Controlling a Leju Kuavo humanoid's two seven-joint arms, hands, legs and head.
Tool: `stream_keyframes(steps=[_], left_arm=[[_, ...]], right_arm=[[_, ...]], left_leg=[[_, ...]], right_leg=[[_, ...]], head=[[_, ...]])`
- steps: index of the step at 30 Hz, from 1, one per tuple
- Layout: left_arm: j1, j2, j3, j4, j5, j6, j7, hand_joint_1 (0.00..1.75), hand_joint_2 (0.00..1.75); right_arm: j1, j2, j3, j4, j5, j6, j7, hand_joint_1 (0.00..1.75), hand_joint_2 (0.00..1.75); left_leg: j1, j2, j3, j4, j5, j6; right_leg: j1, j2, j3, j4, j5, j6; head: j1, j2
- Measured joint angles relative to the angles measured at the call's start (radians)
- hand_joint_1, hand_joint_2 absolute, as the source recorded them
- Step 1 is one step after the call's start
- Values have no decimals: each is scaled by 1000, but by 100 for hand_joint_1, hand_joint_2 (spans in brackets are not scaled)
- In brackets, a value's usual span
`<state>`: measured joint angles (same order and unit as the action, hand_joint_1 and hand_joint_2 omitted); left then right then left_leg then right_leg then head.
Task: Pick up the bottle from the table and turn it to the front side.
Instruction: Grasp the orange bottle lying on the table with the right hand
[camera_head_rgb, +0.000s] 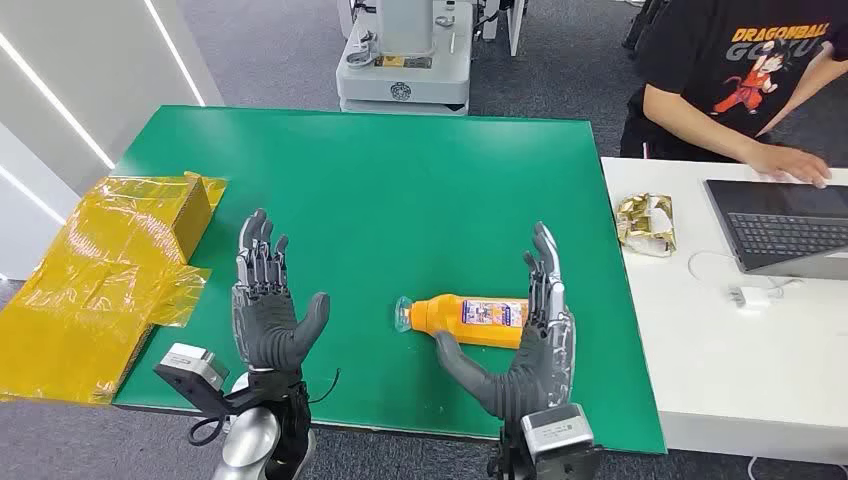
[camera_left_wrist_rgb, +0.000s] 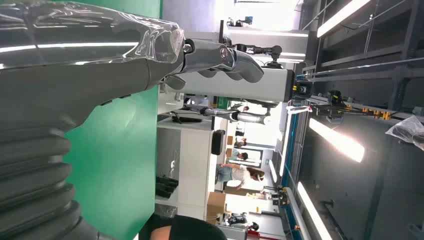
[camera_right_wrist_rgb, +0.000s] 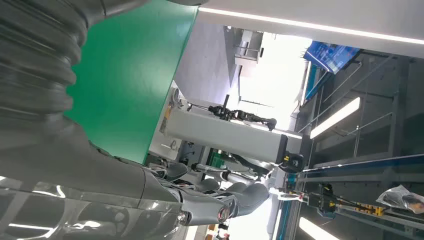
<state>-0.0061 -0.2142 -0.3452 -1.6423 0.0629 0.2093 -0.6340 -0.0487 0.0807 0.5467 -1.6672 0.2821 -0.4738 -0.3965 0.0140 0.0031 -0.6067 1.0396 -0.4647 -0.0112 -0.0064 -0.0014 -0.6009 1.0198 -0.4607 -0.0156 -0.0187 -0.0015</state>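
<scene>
An orange bottle (camera_head_rgb: 468, 319) lies on its side on the green table (camera_head_rgb: 400, 180), clear cap pointing left, its printed label facing up. My right hand (camera_head_rgb: 525, 335) stands upright high above the table, in front of the bottle's right end in the head view, fingers straight and apart, thumb only overlapping the bottle in that view; it holds nothing. My left hand (camera_head_rgb: 265, 300) is raised palm-inward well to the left of the bottle, fingers spread, empty. The wrist views show each hand's straight fingers (camera_left_wrist_rgb: 220, 55) (camera_right_wrist_rgb: 215, 197) against the room beyond the green table.
Crumpled yellow plastic wrap (camera_head_rgb: 100, 270) lies over the table's left edge. A white desk (camera_head_rgb: 720, 350) on the right carries a laptop (camera_head_rgb: 785, 225), a gold foil wrapper (camera_head_rgb: 645, 220) and a charger; a person (camera_head_rgb: 740, 80) sits there with a hand by the laptop's edge. A grey machine (camera_head_rgb: 405, 60) stands beyond the table.
</scene>
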Motion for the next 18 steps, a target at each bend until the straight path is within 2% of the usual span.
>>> stream_keyframes(steps=[8, 18], left_arm=[[19, -7, 18, -19, -12, 4, 0, 0, 175], [41, -10, 31, -45, -23, 10, -3, 0, 175]], right_arm=[[-4, 8, -5, 1, 0, 62, 9, 0, 175], [-12, 19, -11, 16, -15, 79, 16, 0, 175]], left_leg=[[0, 0, 0, 0, 0, 0], [0, 0, 0, 0, 0, 0]], right_leg=[[0, 0, 0, 0, 0, 0], [0, 0, 0, 0, 0, 0]], head=[[0, 0], [0, 0]])
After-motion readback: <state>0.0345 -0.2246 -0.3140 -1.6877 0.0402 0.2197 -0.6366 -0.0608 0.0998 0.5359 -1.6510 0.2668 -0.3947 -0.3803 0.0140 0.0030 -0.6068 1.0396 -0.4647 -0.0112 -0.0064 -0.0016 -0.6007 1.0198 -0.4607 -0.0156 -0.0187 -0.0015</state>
